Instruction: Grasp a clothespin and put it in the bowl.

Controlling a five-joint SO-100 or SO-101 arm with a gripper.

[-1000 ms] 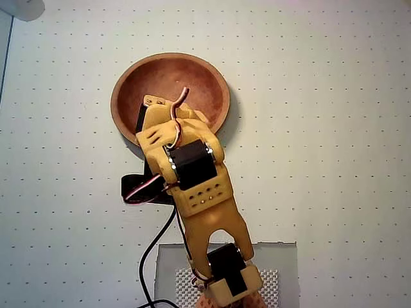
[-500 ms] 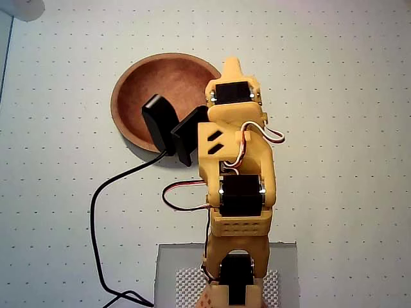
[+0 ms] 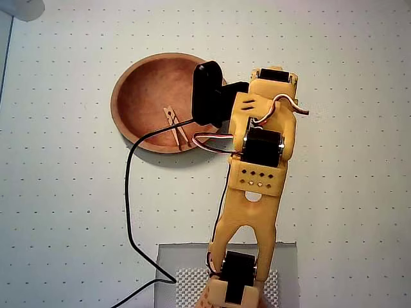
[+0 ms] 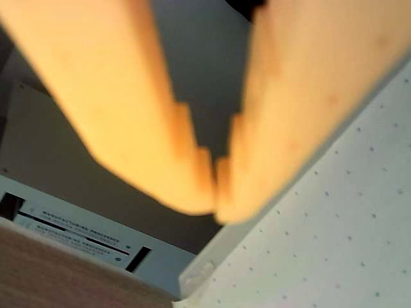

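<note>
My pincer (image 4: 215, 192) is closed and empty: in the wrist view its two orange fingers (image 4: 160, 128) meet at the tips with nothing between them, and they point out past the table's edge rather than down at anything. From above I cannot see the tips at all; my own wrist covers them.

Now from the biggest thing down. The dotted white table (image 3: 347, 212) carries everything, bare apart from the bowl and me. My yellow arm (image 3: 253, 192) rises from its base at the bottom of the overhead view and leans up to the right of the bowl, so my wrist hangs beside the rim, not over the hollow. The black camera (image 3: 207, 93) on my wrist juts over the bowl's right edge, and its black cable (image 3: 128, 205) loops down the left side.

The bowl (image 3: 138, 86) sits upper left, reddish-brown, open side up. Inside it, low and toward the near wall, lies the clothespin (image 3: 174, 125), flat, prongs slanting down-right, resting where the curved floor lets a dropped thing settle.

I judge the job done; what is left is returning to rest
</note>
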